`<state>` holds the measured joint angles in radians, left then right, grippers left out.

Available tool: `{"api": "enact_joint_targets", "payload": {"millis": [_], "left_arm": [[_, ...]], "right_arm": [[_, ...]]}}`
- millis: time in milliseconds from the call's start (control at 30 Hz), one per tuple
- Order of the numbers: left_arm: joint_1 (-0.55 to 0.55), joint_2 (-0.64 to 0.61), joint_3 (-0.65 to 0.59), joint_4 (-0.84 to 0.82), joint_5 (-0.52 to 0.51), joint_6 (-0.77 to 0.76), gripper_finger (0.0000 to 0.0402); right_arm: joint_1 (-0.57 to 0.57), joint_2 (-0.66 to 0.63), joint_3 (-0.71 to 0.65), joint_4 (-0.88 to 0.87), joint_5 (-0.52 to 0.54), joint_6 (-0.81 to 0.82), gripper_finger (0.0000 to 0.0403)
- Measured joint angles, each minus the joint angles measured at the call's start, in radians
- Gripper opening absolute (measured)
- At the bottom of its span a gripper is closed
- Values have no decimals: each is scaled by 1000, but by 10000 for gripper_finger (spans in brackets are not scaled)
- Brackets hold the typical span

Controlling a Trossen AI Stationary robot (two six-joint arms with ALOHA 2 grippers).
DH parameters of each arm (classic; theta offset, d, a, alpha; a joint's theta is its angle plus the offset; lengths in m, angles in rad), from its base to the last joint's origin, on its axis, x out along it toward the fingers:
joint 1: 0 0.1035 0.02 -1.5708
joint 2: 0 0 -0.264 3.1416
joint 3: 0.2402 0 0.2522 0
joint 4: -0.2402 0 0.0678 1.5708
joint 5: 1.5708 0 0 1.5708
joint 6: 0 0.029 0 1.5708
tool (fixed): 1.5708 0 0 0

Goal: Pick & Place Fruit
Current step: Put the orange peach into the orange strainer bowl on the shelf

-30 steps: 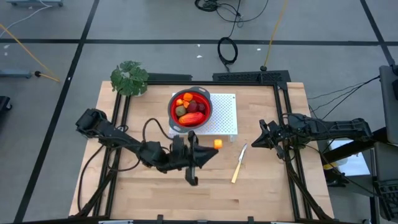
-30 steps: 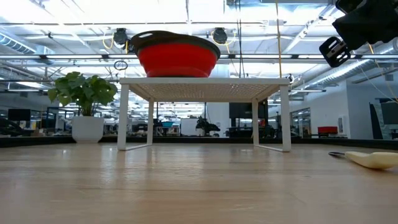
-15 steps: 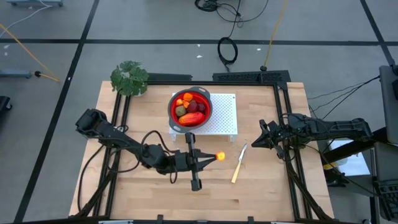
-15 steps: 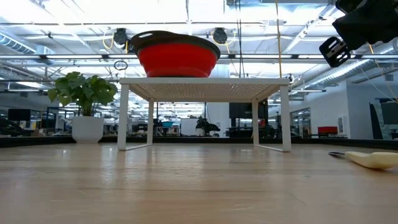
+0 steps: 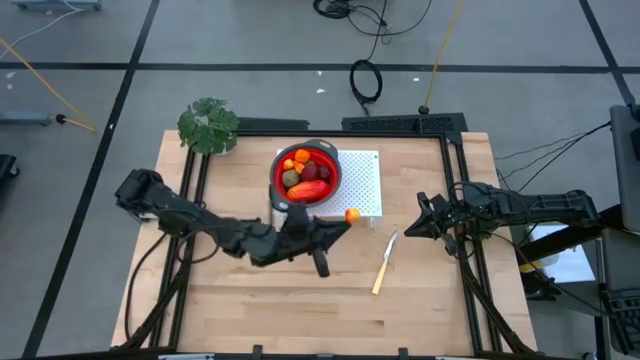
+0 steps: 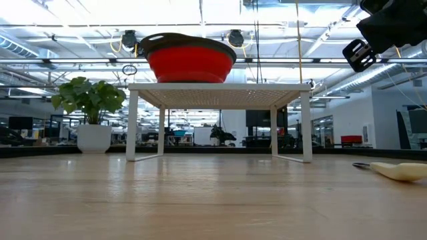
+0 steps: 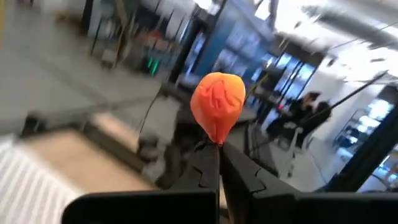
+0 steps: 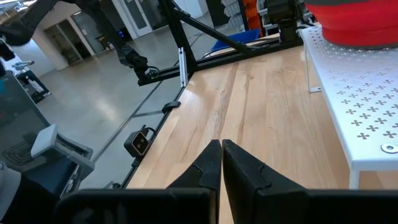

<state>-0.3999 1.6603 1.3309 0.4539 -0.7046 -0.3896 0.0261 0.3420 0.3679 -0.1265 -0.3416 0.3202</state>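
Your left hand (image 7: 219,149) grips the last orange fruit (image 5: 351,214) at the bowl's (image 5: 331,160) 4 o'clock; right hand (image 8: 221,152) waits closed.

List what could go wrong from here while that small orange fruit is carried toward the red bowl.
1. The left claw pinches the small orange fruit only at its lower tip, so it may slip and drop onto the white rack or the table.
2. The red bowl already holds several fruits; a dropped piece might bounce out.
3. The bowl sits near the rack's corner, so a bump from the arm could shift it.
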Motion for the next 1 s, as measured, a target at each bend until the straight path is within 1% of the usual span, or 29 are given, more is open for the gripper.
{"api": "enact_joint_targets", "payload": {"millis": [100,167,267,500,667,833,1000], "left_arm": [[35,-27,34,-213,1,-164,0],[61,-42,64,-360,0,-212,0],[98,-54,125,-561,28,-245,0],[212,-55,277,-1012,131,-249,0],[304,-55,326,-1233,204,-222,0],[394,-57,336,-1384,262,-161,0],[469,-79,336,-1570,298,-208,0]], "right_arm": [[0,0,0,0,0,5,8],[0,0,0,0,0,6,8],[0,0,0,-5,0,7,8],[0,0,0,-16,0,8,8],[0,0,0,-17,0,8,8],[0,0,0,-18,0,8,8],[0,0,0,-18,0,8,8]]}}
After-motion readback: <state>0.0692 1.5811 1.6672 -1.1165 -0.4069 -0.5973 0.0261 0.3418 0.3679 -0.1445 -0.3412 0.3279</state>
